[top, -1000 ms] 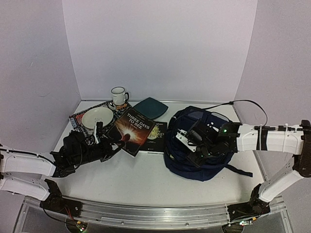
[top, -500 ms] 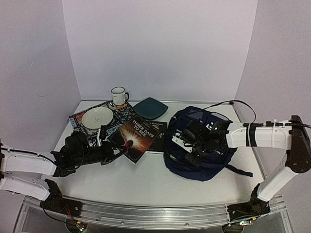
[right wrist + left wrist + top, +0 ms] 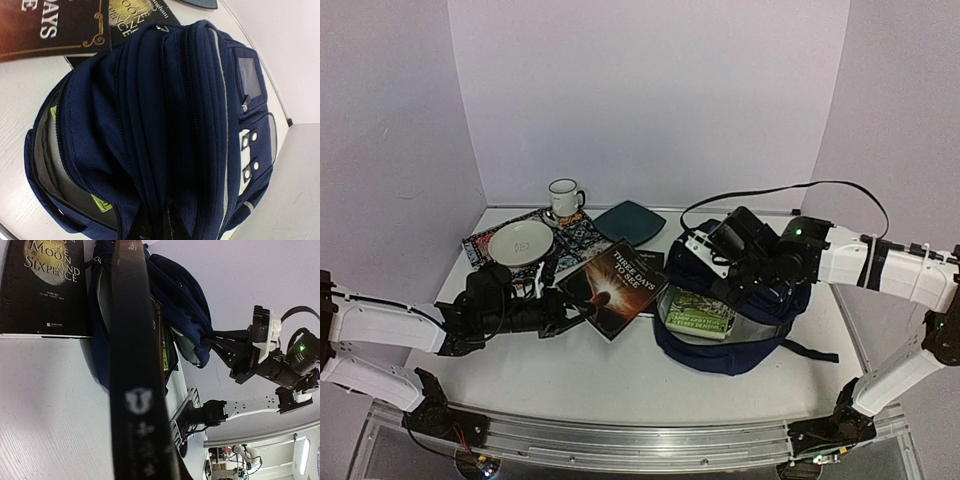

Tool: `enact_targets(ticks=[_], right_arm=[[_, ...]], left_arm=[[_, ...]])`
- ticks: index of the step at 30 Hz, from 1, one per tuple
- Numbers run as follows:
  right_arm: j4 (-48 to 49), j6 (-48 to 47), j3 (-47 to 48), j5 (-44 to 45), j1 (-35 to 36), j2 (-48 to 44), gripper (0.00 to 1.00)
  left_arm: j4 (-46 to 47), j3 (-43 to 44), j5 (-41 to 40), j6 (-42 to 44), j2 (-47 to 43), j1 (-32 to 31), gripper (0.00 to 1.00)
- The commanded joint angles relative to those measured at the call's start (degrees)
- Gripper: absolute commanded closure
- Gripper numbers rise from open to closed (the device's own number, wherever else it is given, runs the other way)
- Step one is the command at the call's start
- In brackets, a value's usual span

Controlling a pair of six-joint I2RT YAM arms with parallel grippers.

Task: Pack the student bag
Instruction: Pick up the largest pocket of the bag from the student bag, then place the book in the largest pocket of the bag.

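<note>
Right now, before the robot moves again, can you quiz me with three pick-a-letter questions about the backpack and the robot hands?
1. Where is the green book?
A) on the white plate
B) inside the backpack
C) under the mug

2. What colour is the backpack?
A) navy blue
B) red
C) yellow

3. What is the right gripper doing?
A) hanging open over the mug
B) gripping the teal plate
C) pinching the backpack's fabric

Answers:
1 B: the green book lies in the backpack's open compartment.
2 A: its fabric is navy blue all over.
3 C: the right gripper is shut on a fold of the fabric and holds the mouth open, while the left gripper grips the Three Days to See book beside it.
</note>
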Motion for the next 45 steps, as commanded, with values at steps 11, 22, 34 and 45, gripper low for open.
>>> enact_targets(ticks=[11,22,34,45], right_arm=[[2.29,3.23,12.41,5.62,0.77,1.49,1.0],[4.76,4.25,13.69,6.94,0.56,2.85,1.0],[7.12,5.73,12.45,3.1,0.28,1.38,1.0],[9.17,5.99,10.44,1.65,0.26,-0.51,1.0]], left_arm=[[6.05,0.66,0.99,-7.09,-1.65,-5.31,1.0],[7.48,-0.81,1.51,-10.43,2.39,-8.92,1.0],[11.67,1.93,2.8,-9.17,2.0,-9.9,1.0],[11.99,7.84,3.75,-7.14,-1.52,-10.17,1.0]])
